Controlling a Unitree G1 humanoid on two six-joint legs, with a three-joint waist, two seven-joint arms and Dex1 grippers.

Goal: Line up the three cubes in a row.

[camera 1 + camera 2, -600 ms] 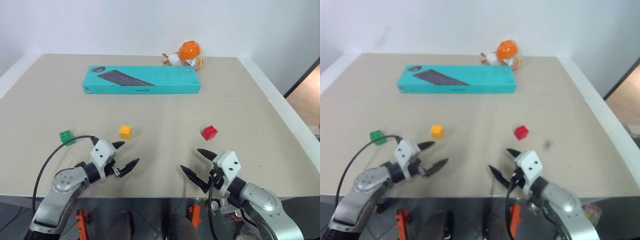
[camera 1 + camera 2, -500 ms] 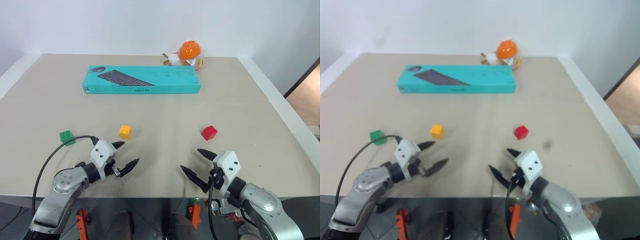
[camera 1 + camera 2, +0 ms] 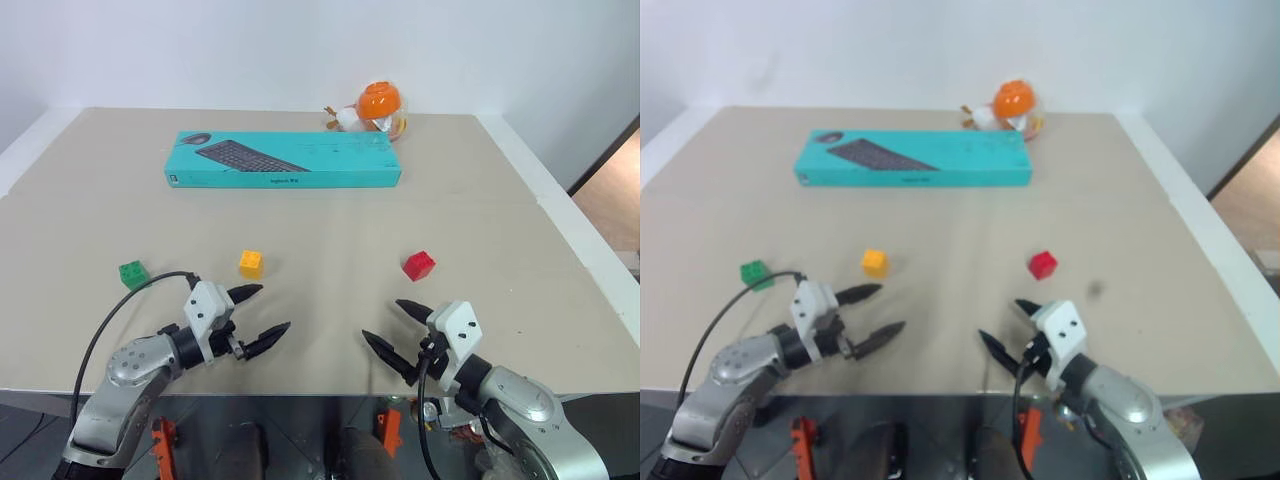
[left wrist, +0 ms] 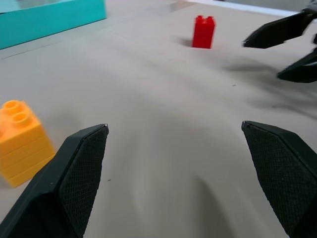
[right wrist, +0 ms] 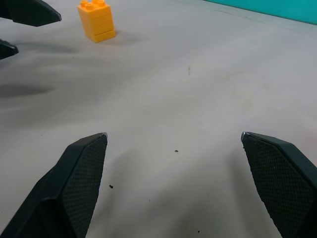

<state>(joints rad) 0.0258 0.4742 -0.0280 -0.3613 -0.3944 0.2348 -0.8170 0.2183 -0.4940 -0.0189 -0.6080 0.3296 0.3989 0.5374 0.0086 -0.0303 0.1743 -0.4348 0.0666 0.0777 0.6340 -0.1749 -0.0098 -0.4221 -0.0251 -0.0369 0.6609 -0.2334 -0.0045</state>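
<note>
Three small studded cubes lie apart on the beige table: the green cube (image 3: pixel 132 273) at the left, the yellow cube (image 3: pixel 250 263) near the middle, the red cube (image 3: pixel 418 265) at the right. My left gripper (image 3: pixel 268 310) hovers open just in front of the yellow cube, empty, its fingers pointing right. Near the front edge, below the red cube, my right gripper (image 3: pixel 391 327) stands open and empty. The left wrist view shows the yellow cube (image 4: pixel 21 140) close by and the red cube (image 4: pixel 203 32) farther off. The yellow cube (image 5: pixel 97 21) also appears in the right wrist view.
A long teal keyboard box (image 3: pixel 284 159) lies across the far half of the table. Behind its right end sits a round orange and white toy (image 3: pixel 375 107). The table's front edge (image 3: pixel 320 390) runs just under both grippers.
My left gripper has shifted slightly to the right and toward the front edge. The cubes and the right gripper have kept still.
</note>
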